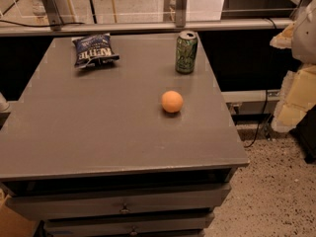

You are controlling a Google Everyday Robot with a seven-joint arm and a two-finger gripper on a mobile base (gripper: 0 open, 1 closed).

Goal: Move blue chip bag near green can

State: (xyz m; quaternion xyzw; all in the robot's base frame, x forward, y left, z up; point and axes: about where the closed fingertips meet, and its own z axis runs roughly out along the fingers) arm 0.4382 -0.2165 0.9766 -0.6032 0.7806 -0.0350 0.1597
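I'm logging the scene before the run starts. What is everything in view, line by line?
blue chip bag: one, dark navy with white lettering, far left of the table top
green can: one, green with a silver rim, upright, far right of the table top
orange ball: one, orange, nearer than the can, right of centre
table: one, grey, fills the middle
drawers: at least two, grey, table front
cable: one, dark, right of the table
gripper fingers: foam-like, pale yellow, right edge
gripper: in view, open; the pale shape at the upper right edge is part of it
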